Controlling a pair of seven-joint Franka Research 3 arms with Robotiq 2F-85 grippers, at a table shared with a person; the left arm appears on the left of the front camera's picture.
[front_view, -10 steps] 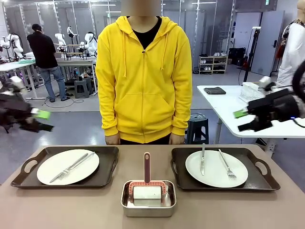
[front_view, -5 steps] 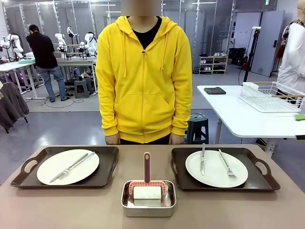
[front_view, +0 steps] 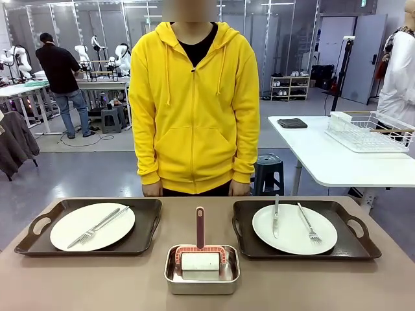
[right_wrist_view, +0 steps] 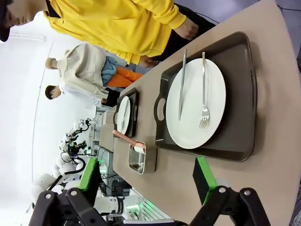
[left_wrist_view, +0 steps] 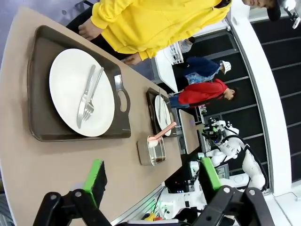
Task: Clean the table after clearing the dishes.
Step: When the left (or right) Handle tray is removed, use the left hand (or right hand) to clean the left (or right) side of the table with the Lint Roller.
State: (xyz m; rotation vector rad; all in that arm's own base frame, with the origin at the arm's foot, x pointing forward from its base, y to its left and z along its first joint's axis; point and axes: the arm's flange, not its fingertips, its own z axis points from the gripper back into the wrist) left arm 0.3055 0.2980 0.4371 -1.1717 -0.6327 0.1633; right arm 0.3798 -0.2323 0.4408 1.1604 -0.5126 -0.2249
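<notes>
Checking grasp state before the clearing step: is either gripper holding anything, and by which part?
Nothing is held. The left gripper and the right gripper are both open and empty.

Right hand spread wide, white plate with knife and fork, black tray, tan table

1 steel pan w/ pink-handled roller inside; person in yellow hoodie behind.

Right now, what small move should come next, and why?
Probably lower the left gripper, open and empty, toward the handle of the left tray. Both plates sit uncleared on the table, the right gripper is open too, and the roller rests in its pan, so clearing likely precedes cleaning.
</notes>
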